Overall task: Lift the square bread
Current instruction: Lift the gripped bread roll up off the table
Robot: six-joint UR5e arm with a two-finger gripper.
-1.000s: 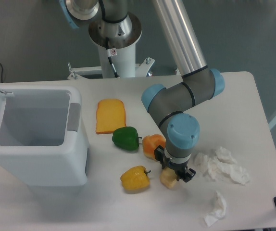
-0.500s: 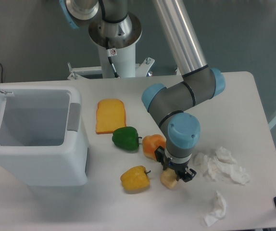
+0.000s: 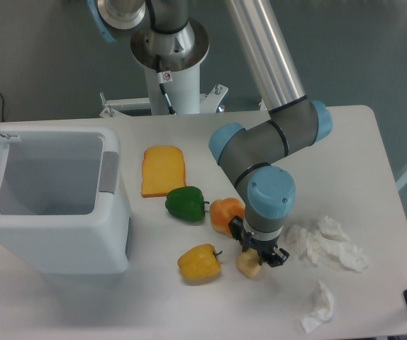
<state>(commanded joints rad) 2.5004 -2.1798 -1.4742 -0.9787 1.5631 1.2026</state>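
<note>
The square bread (image 3: 247, 265) is a small pale tan block at the front of the table, just right of the yellow pepper (image 3: 199, 262). My gripper (image 3: 256, 255) points straight down over it, with its dark fingers on either side of the bread's top and shut on it. The wrist hides most of the bread; only its lower left part shows. I cannot tell whether the bread rests on the table or hangs just above it.
A round orange pepper (image 3: 225, 213) sits against the wrist's left side, with a green pepper (image 3: 186, 203) and a flat toast slice (image 3: 163, 170) beyond. An open white bin (image 3: 51, 202) stands at left. Crumpled tissues (image 3: 327, 242) lie at right, another (image 3: 318, 306) near the front edge.
The gripper and the bread have not moved. Everything else is where it was.
</note>
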